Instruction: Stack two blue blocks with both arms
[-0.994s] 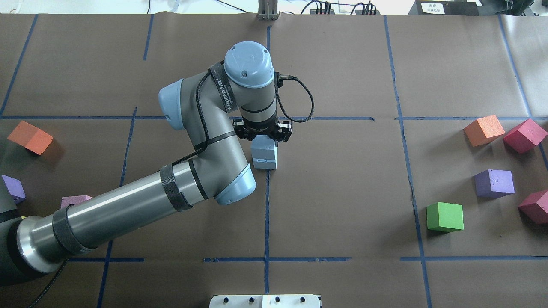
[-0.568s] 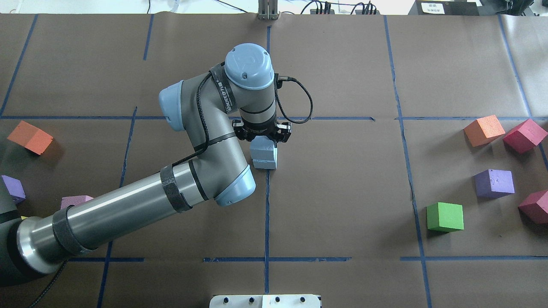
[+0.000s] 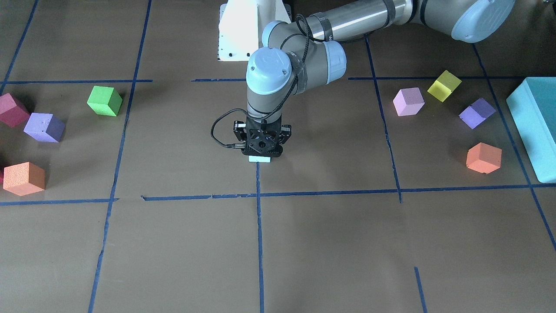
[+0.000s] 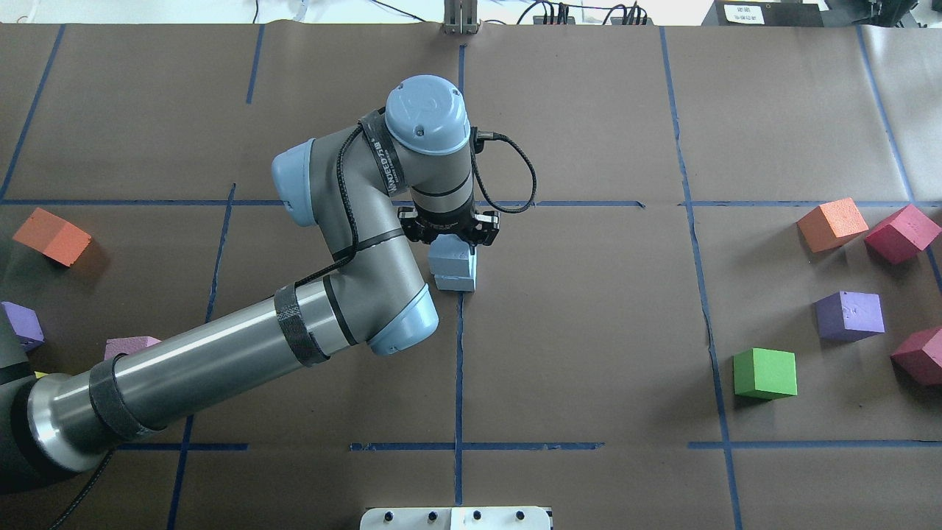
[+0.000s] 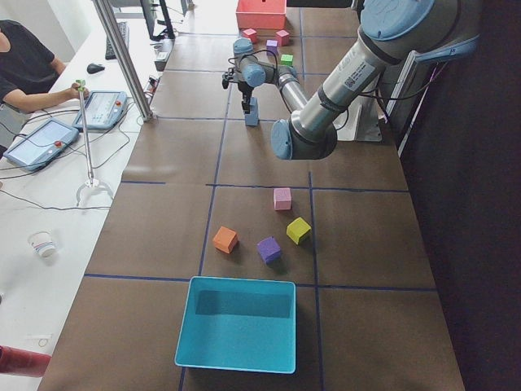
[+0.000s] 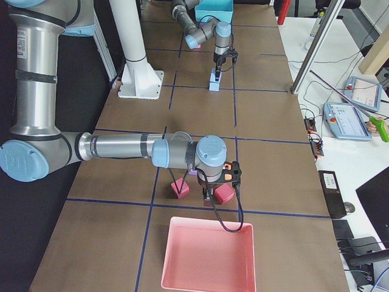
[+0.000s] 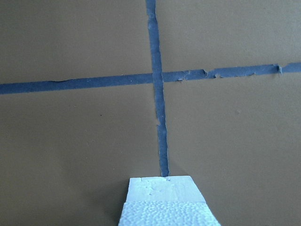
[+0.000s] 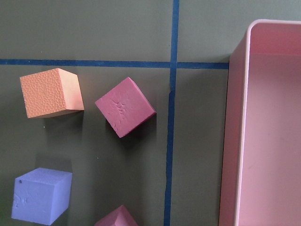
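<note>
Grey left arm (image 4: 221, 361) stretches to the table's (image 4: 589, 331) centre, the left end effector (image 4: 450, 244) clamped on the upper blue block (image 4: 446, 260), which rests on the lower blue block (image 4: 456, 283) (edges nearly flush), while far right the right end effector (image 6: 214, 196) hangs above magenta cubes (image 6: 180, 189), empty, whether open or closed impossible to tell.

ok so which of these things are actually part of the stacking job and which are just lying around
In the job: upper blue block, directly above the lower blue block; left gripper, closed on the upper one; right gripper.

Lying about: green cube, orange cubes, purple cubes, magenta cubes, pink cube, yellow cube, teal box, pink tray.
</note>
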